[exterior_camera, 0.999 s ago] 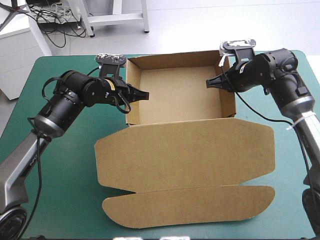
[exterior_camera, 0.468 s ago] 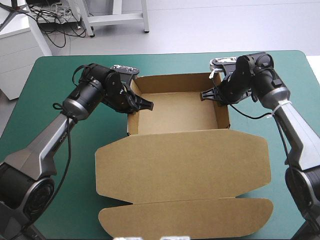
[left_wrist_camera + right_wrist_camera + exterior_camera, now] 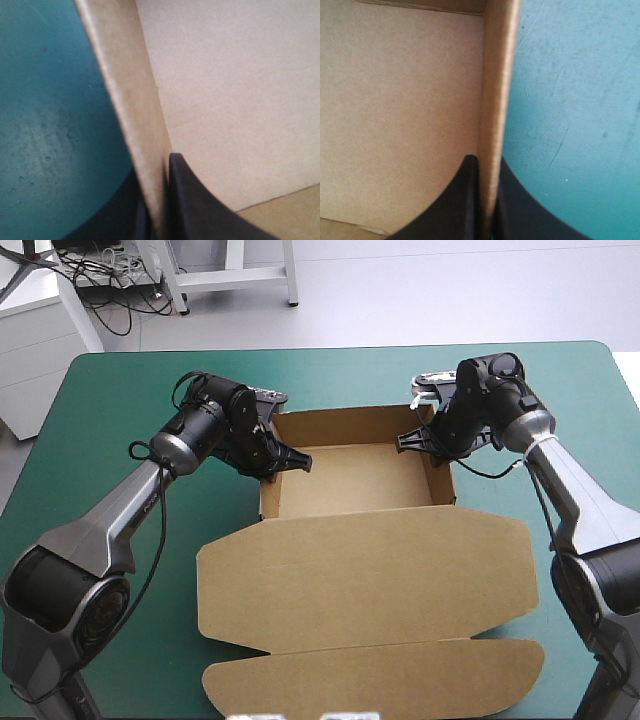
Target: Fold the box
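Teal-green counter (image 3: pixel 120 390) is bearing the box (image 3: pixel 350 475) | left fingers (image 3: pixel 200 210) are pinching its left wall, right fingers (image 3: pixel 462 205) its right | step: squaring side walls | next, likely: releasing, raising lid (image 3: pixel 370 580)

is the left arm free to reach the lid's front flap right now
Probably not yet: the left end effector is shut on the box's left wall, one finger inside, one outside. The front flap lies flat and uncovered, so letting go should free the way.
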